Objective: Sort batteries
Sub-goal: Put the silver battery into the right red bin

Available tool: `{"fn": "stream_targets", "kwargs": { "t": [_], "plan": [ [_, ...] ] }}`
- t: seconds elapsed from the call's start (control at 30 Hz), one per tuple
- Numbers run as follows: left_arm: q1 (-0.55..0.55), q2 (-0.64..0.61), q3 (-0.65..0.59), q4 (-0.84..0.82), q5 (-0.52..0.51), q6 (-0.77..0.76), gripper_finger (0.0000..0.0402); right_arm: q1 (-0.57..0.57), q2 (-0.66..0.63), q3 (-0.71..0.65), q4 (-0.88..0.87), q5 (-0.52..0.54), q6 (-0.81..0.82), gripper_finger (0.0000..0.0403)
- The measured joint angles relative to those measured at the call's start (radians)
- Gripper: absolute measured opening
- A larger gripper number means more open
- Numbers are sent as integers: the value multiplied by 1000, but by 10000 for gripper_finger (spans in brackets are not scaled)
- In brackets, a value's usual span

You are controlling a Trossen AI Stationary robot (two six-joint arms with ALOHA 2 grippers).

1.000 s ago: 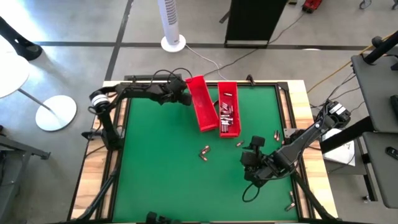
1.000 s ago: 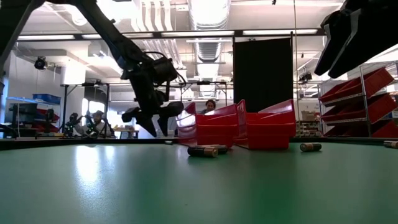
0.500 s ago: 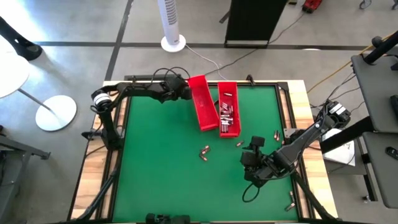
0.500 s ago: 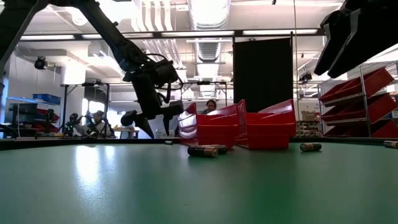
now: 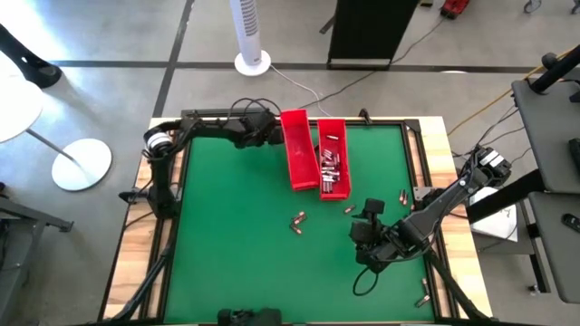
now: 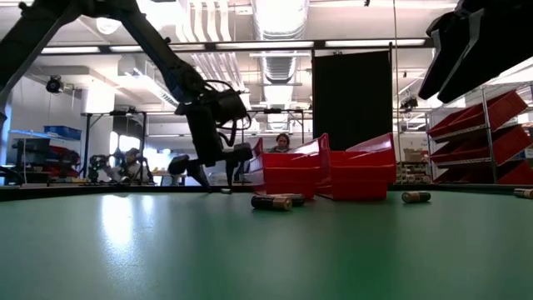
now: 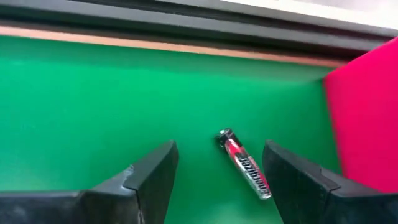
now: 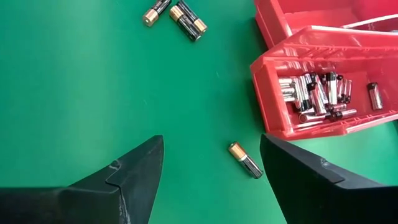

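A silver-and-red battery [image 7: 244,163] lies on the green mat [image 7: 93,112] beside a red tray [image 7: 367,118], between the wide-spread left gripper [image 7: 217,180] fingers. The right gripper [image 8: 211,180] hovers open above scattered copper-topped batteries [image 8: 176,14].

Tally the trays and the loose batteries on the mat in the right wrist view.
Trays: 2
Loose batteries: 4
Total: 6
The batteries piled inside the nearer tray are too jumbled to count and are left out.
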Motion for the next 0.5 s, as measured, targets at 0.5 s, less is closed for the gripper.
{"fn": "stream_targets", "kwargs": {
  "t": [0.5],
  "plan": [
    [-10,136,284,-477,-6,240,158,-5,0,0,1,-1,-3,264]
  ]
}}
